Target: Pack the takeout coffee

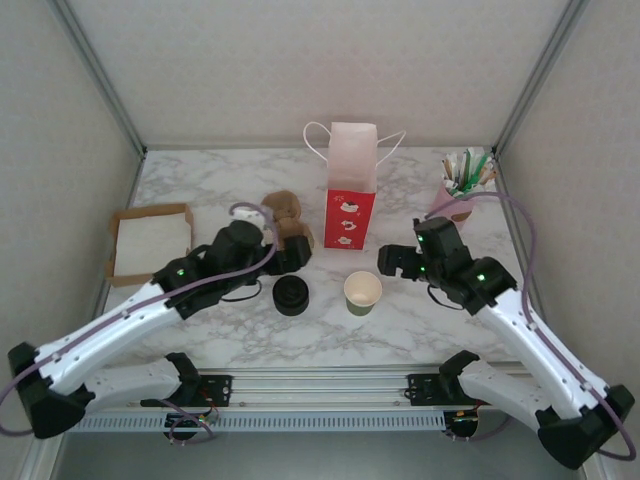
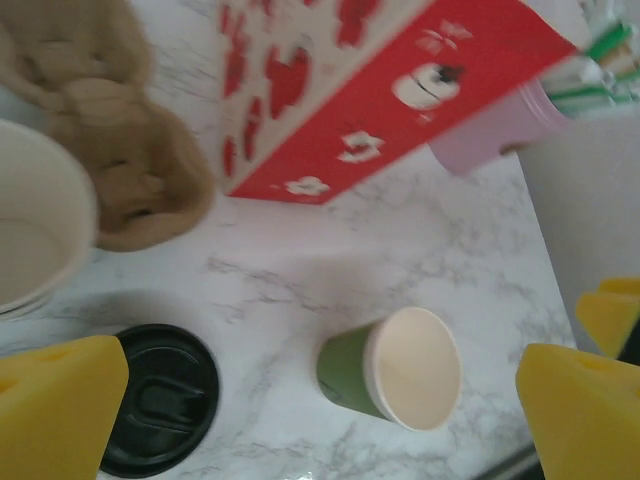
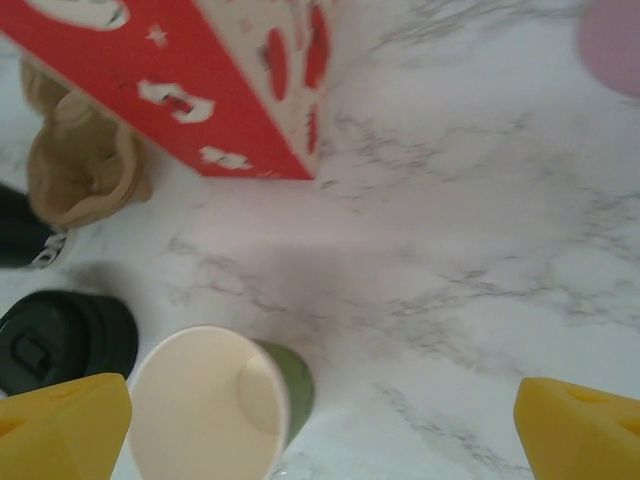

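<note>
The takeout coffee with its lid on is out of view. A lidless olive-green cup with a cream inside stands upright at mid-table. A loose black lid lies flat just left of it. My left gripper hovers open behind the lid; in the left wrist view the cup sits between its yellow fingers, untouched, and the gripper holds nothing. My right gripper is open and empty behind and right of the cup.
A red and white paper bag stands open behind the cup. A brown pulp cup carrier lies left of it, beside a white cup. A cardboard tray with napkins is at far left, a pink pen holder at back right.
</note>
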`<move>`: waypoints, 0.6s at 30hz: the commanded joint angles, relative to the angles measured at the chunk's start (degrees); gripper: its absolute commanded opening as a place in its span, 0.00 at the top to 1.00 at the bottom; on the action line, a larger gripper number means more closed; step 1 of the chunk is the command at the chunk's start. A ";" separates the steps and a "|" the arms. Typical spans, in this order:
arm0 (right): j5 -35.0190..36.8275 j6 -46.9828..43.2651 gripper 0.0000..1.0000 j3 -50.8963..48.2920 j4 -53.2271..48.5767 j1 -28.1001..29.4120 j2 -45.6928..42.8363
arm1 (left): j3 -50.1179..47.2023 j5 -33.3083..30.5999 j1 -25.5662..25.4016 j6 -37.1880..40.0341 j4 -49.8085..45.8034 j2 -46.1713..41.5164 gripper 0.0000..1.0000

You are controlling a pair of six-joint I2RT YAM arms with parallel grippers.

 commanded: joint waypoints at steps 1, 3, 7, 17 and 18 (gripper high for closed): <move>-5.20 -3.16 0.01 3.41 1.66 3.93 4.54 | -4.22 -5.03 0.71 -3.12 -0.35 -4.90 0.00; -4.20 -3.82 0.01 5.61 1.71 7.41 8.12 | -6.27 -7.50 0.83 -3.73 -2.16 -7.50 0.00; -1.50 -4.25 0.01 10.52 1.06 13.56 15.11 | -9.40 -13.74 0.93 -6.13 -5.23 -11.67 0.00; -3.36 -4.32 0.01 21.79 -0.22 21.66 30.59 | -19.60 -11.67 4.61 -10.57 -1.66 -21.60 0.00; -4.45 -4.86 0.01 23.08 -1.04 21.64 32.31 | -20.83 -10.06 6.10 -10.72 -1.01 -22.02 0.00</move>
